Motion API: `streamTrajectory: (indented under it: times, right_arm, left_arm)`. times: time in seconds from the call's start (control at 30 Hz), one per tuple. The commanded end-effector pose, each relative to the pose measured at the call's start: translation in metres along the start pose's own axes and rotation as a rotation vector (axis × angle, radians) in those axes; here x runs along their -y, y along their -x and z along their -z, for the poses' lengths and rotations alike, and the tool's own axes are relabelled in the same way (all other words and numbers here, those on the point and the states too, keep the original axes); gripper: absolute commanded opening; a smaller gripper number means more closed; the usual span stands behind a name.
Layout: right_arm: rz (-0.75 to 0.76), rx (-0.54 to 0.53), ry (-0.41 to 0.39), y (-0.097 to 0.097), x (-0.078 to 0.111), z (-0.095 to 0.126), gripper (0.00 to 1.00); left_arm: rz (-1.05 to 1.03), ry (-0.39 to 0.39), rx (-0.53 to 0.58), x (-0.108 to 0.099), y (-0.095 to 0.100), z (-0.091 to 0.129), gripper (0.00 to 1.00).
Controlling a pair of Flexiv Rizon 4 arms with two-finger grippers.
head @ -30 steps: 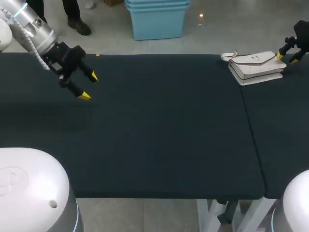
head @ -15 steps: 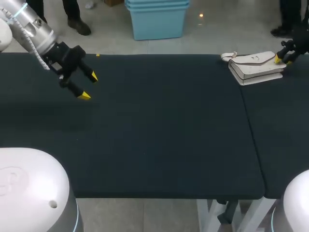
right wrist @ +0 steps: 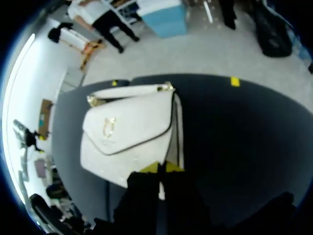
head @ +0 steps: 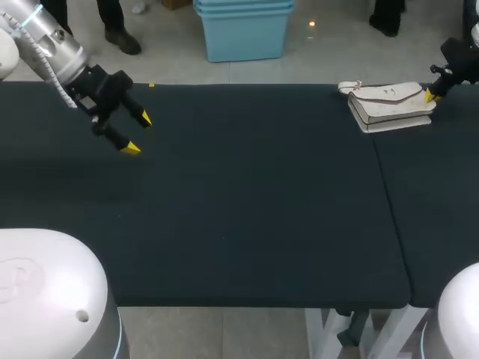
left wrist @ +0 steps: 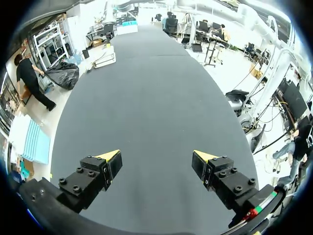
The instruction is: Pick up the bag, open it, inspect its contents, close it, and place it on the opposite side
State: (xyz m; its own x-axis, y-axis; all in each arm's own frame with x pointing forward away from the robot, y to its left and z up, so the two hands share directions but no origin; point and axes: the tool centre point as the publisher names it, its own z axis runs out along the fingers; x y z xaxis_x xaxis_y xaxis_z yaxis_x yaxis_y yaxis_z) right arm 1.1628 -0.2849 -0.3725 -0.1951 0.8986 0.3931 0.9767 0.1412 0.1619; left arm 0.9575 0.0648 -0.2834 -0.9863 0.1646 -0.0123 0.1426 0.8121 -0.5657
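Touching the bag (right wrist: 129, 132) with my right hand (right wrist: 161, 168), fingers closed together and gripping nothing, I risked shoving it off the far edge of the desk (head: 262, 187).

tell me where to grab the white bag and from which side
Probably take the white leather flap bag by its thin side edge nearest the right gripper, coming in low from the right. It lies flat, flap up, so that edge offers a pinch; its gold-fitted strap lies at the far end.
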Motion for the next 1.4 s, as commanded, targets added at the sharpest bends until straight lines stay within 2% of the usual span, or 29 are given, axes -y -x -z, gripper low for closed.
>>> streamTrajectory:
  times: [0.03, 0.27, 0.3, 0.37, 0.43, 0.57, 0.9, 1.07, 1.4]
  right_arm:
    - [0.015, -0.013, -0.464, -0.007, -0.002, -0.001, 0.0]
    - [0.057, -0.03, -0.465, -0.031, 0.008, -0.007, 0.0]
    - [0.059, -0.031, -0.465, -0.033, 0.009, -0.007, 0.03]
    - [0.06, -0.033, -0.465, -0.034, 0.009, -0.008, 0.4]
    - [0.056, -0.034, -0.461, -0.032, 0.009, -0.005, 0.62]
    - [0.055, -0.032, -0.463, -0.027, 0.005, 0.0, 0.7]
    - [0.105, -0.045, -0.541, -0.016, -0.008, -0.01, 0.55]
    - [0.127, -0.016, -0.585, -0.012, -0.009, -0.005, 0.55]
    - [0.164, -0.009, -0.642, -0.028, 0.003, -0.015, 0.49]
  left_arm:
    - [-0.001, -0.002, 0.0, -0.001, 0.001, -0.001, 1.0]
    - [-0.001, -0.002, 0.0, -0.001, 0.001, -0.001, 1.0]
    - [-0.001, -0.002, 0.0, -0.001, 0.001, -0.001, 1.0]
    - [-0.001, -0.002, 0.0, -0.001, 0.001, -0.001, 1.0]
    - [-0.001, -0.002, 0.0, -0.001, 0.001, -0.001, 1.0]
    - [-0.001, -0.002, 0.0, -0.001, 0.001, -0.001, 1.0]
    - [-0.001, -0.002, 0.0, -0.001, 0.001, -0.001, 1.0]
    - [-0.001, -0.002, 0.0, -0.001, 0.001, -0.001, 1.0]
    - [-0.001, -0.002, 0.0, -0.001, 0.001, -0.001, 1.0]
